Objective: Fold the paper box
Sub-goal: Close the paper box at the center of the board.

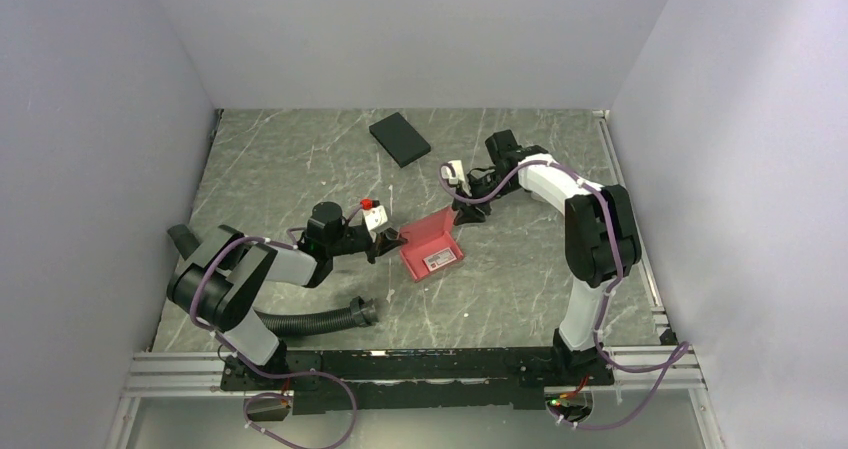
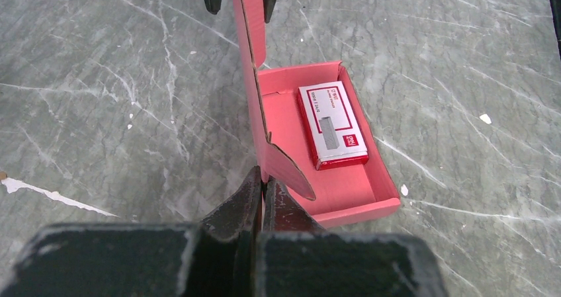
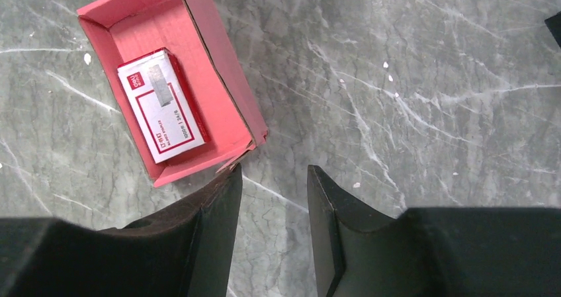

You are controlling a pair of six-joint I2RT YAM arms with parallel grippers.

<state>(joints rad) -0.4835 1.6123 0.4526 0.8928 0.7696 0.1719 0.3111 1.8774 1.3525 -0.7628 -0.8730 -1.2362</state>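
Left gripper [image 2: 263, 181] pinched shut on the upright lid [image 2: 250, 59] of the paper box [image 2: 291, 131].
Right gripper [image 3: 274, 178] stood spread at the lid's far end, gripping nothing. The box sat mid-table [image 2: 99, 112], walls up, a small carton [image 2: 333, 126] inside; folding the lid over and tucking it looked left to do.

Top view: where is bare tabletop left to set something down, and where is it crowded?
Free: far-left corner between the black box and the left wall; near strip between the hose and the right arm's base. Crowded: mid-table, where the left gripper and right gripper flank the paper box.
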